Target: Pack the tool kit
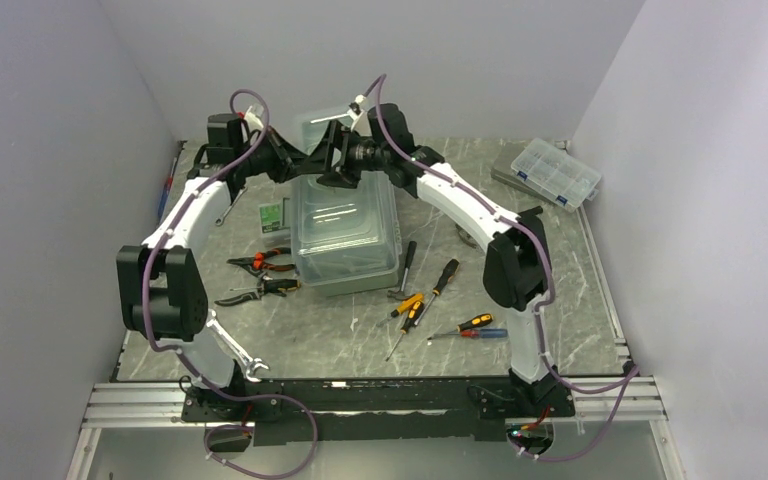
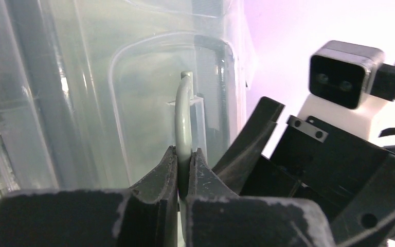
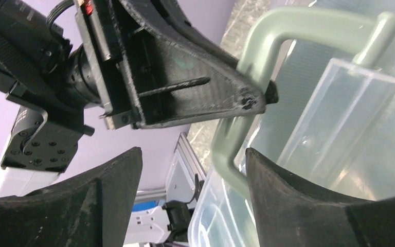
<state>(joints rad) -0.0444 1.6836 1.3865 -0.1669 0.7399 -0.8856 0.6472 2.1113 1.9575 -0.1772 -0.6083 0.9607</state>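
Observation:
The sage-green tool kit box (image 1: 348,240) stands mid-table, its translucent lid (image 1: 322,125) raised at the back. My left gripper (image 2: 185,154) is shut on the thin green handle (image 2: 184,118), in front of the lid (image 2: 82,103). In the top view both grippers meet over the box's far end, the left gripper (image 1: 312,163) beside the right gripper (image 1: 338,170). My right gripper (image 3: 193,164) is open, and the handle (image 3: 308,25) runs past its right finger (image 3: 288,195). Pliers (image 1: 260,262) and screwdrivers (image 1: 410,303) lie loose on the table.
A clear organizer box (image 1: 550,172) sits at the back right. Another pair of pliers (image 1: 255,291) lies left of the box, a wrench (image 1: 228,210) further back, another wrench (image 1: 242,357) near the left base. More screwdrivers (image 1: 475,327) lie front right. Walls enclose three sides.

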